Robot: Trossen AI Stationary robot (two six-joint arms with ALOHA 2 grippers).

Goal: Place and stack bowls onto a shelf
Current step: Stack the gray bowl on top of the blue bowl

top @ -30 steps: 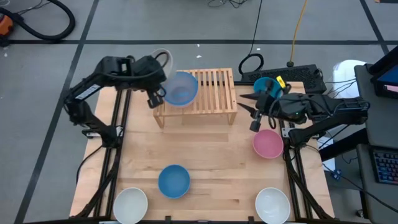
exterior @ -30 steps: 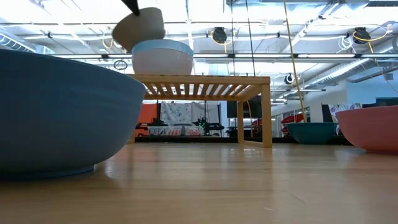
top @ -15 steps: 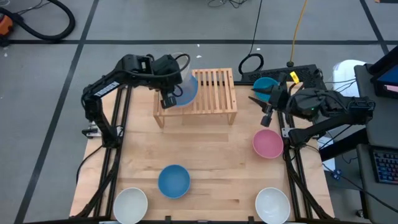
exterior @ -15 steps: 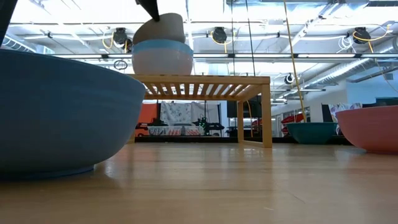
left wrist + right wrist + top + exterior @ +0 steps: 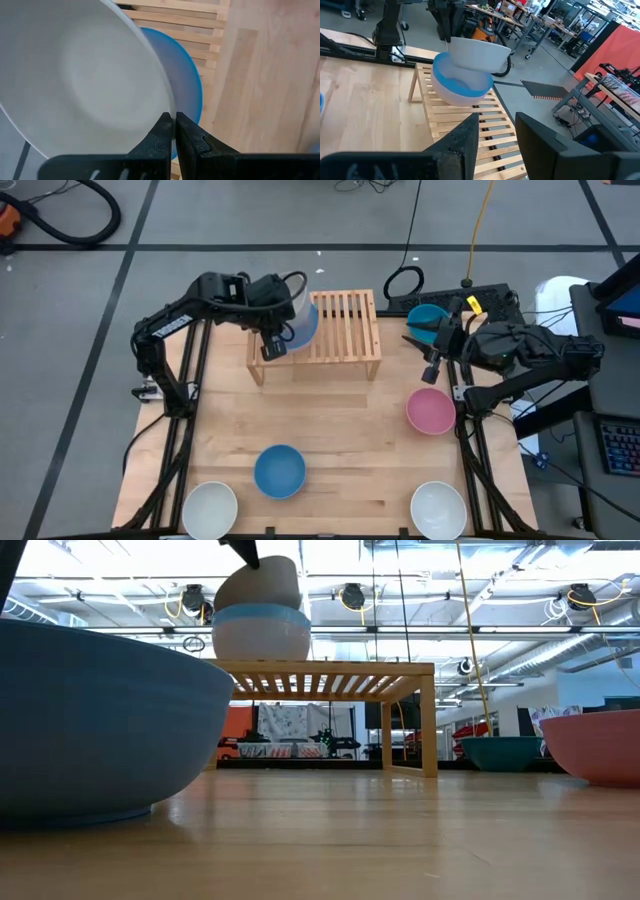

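Observation:
A grey-beige bowl (image 5: 262, 582) sits tilted in the mouth of a pale blue bowl (image 5: 262, 635). The blue bowl stands on the left part of the slatted wooden shelf (image 5: 345, 330). My left gripper (image 5: 271, 343) is shut on the grey-beige bowl, which also shows in the left wrist view (image 5: 85, 85). My right gripper (image 5: 432, 362) is open and empty above the table's right side, between a teal bowl (image 5: 428, 318) and a pink bowl (image 5: 431, 410). It faces the shelf (image 5: 470, 125). My left gripper pinches the grey-beige bowl's rim (image 5: 169, 106) between its two fingers, one finger inside the bowl and one outside. The fingers come from above, pointing down. The bowl is tilted, with its lower part inside the pale blue bowl (image 5: 460, 82).
A blue bowl (image 5: 279, 470) lies at the table's near middle. White bowls stand at the near left corner (image 5: 210, 508) and the near right corner (image 5: 438, 508). The shelf's right half shows bare slats. Cables and equipment lie beyond the table's far right.
My left gripper has carried the grey-beige bowl toward the table's right edge, from beside the shelf's left end to over the pale blue bowl. The bowl now sits lower, tilted in it. My right gripper has drawn back toward the table's right edge.

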